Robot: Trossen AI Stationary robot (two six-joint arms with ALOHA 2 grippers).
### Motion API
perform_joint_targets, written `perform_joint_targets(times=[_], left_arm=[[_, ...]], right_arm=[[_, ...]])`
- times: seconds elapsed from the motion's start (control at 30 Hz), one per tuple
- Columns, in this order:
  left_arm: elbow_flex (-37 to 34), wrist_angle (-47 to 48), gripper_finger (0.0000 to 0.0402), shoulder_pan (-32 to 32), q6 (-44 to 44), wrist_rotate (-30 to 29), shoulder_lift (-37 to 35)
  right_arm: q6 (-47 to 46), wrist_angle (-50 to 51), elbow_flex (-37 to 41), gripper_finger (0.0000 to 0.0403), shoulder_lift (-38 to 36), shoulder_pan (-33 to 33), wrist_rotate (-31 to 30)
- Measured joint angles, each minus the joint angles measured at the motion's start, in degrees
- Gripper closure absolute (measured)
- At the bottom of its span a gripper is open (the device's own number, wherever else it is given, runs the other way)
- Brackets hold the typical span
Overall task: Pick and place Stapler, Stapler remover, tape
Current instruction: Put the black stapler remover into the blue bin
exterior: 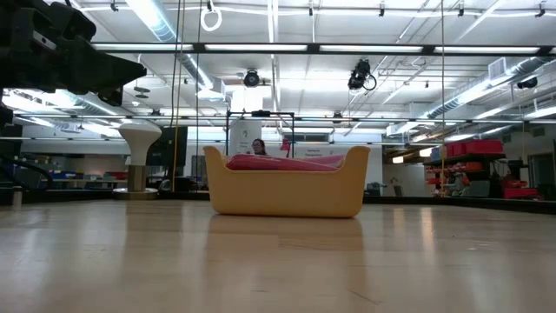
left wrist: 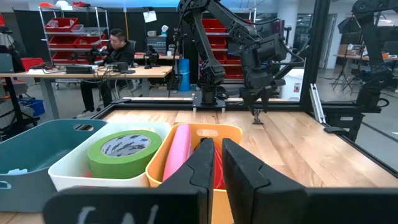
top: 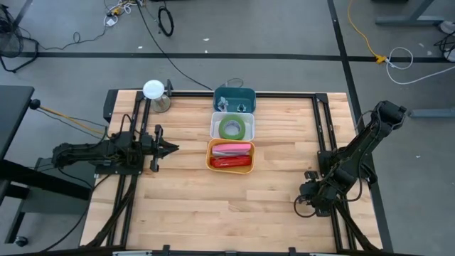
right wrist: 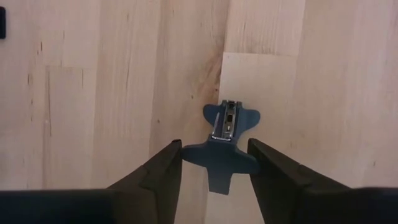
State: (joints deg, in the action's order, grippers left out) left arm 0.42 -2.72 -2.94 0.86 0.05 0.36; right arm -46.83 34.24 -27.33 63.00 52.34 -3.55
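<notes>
the right gripper [right wrist: 214, 163], fingers parted either side of the blue stapler remover [right wrist: 225, 146], points down at the table's 4 o'clock corner; the remover's long axis runs between the fingers. the left gripper [top: 173, 148], shut and empty, waits far off.

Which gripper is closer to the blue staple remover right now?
Right. The right gripper is straddling the staple remover on the table's right side, fingers on either side of it. The left gripper sits far off by the orange bin.
</notes>
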Motion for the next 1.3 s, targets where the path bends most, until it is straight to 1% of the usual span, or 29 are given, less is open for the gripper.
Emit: perform_joint_targets(times=[0.5,0.63,0.9,1.3], left_arm=[[0.0,0.0,0.0365,0.0,0.0,0.0,0.0],[0.0,0.0,0.0365,0.0,0.0,0.0,0.0],[0.0,0.0,0.0365,0.0,0.0,0.0,0.0],[0.0,0.0,0.0365,0.0,0.0,0.0,0.0]], right_arm=[[0.0,-0.7,0.0,0.0233,0.0,0.0,0.0],[1.0,-0.2,-1.3,0.0233,0.0,-0.3,-0.1],[4.6,0.3,-6.8,0.0232,0.0,-4.3,-1.0],[15.1,0.5,-12.9,0.0232,0.0,-10.9,-7.8]])
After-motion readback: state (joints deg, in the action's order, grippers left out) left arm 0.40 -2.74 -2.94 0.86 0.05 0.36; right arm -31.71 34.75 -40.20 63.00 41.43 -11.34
